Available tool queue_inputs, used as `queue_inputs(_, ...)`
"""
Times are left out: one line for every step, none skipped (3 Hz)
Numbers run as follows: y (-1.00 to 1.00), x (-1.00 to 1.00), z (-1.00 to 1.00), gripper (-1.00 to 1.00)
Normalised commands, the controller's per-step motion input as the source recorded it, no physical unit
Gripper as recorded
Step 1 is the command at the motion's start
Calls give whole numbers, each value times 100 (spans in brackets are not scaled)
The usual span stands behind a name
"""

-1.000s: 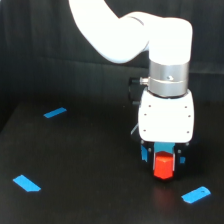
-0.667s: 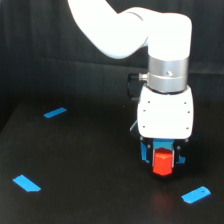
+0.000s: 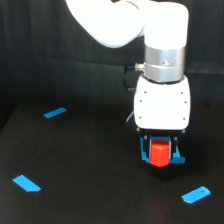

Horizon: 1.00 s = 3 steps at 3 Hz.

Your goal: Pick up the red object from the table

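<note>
Surface: flat matte black table (image 3: pixel 90 190), plain and dark, bearing all items listed.
Item, exterior view's left, near: flat bright-blue strip (image 3: pixel 26 183), lying skewed on the table; not a task thing.
Item, exterior view's left, farther back: second flat bright-blue strip (image 3: pixel 55 112), lying apart from the first; not a task thing.
Item, exterior view's right of centre: white xArm6 arm with silver wrist collar and boxy white gripper housing (image 3: pixel 162 102), reaching straight down.
Pincer: black-fingered gripper (image 3: pixel 161 152) below the housing, one dark finger (image 3: pixel 145 151) showing at each flank of the block.
Pincer state: jaws closed in to the block's sides, so it appears gripped; actual pad contact cannot be confirmed from this view.
Task thing: small chunky red-orange block (image 3: pixel 160 152), roughly prism-shaped, seated between the dark fingers, directly under the housing.
Task thing, height: bottom edge sits above the table; it has cleared the surface.
Item, exterior view's right, near: third flat bright-blue strip (image 3: pixel 196 194), near the gripper but not touching it.
Step in hand: judged as grasp made, lift already under way.
Next move calls for: a straight upward raise with the grip kept firm, so the block does not slip or twist out.
</note>
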Motion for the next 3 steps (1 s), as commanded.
queue_inputs(2, -23, 87, -94)
queue_inputs(6, -9, 94, -100)
queue_inputs(12, -16, 98, -100)
